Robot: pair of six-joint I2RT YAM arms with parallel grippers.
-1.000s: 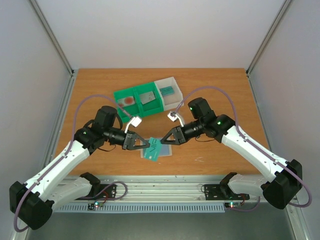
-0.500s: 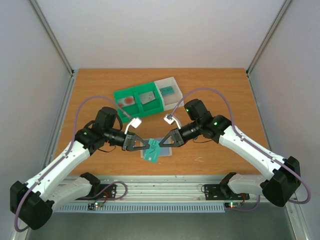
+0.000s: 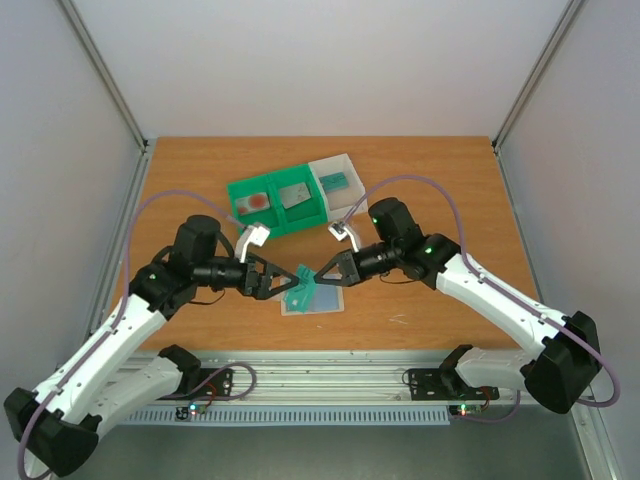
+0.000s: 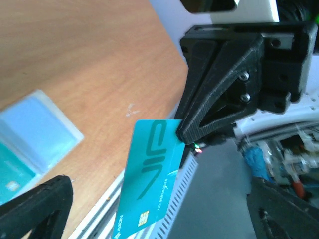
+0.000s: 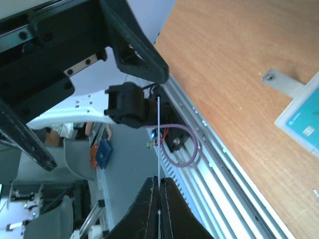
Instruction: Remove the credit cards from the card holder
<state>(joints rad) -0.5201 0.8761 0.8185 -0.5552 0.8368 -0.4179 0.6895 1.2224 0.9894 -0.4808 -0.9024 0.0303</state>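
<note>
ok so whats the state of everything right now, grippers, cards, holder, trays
left gripper: open, empty
right gripper: shut on the teal card
teal card: out of the holder, held above the table
card holder: lying flat on the table, something teal inside
green tray: white card in one section, grey card in the other
white tray: holds a second teal card

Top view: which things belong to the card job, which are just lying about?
Job: teal card, pinched in right hand; card holder; white card; grey card; white tray.
Lying about: green tray.
</note>
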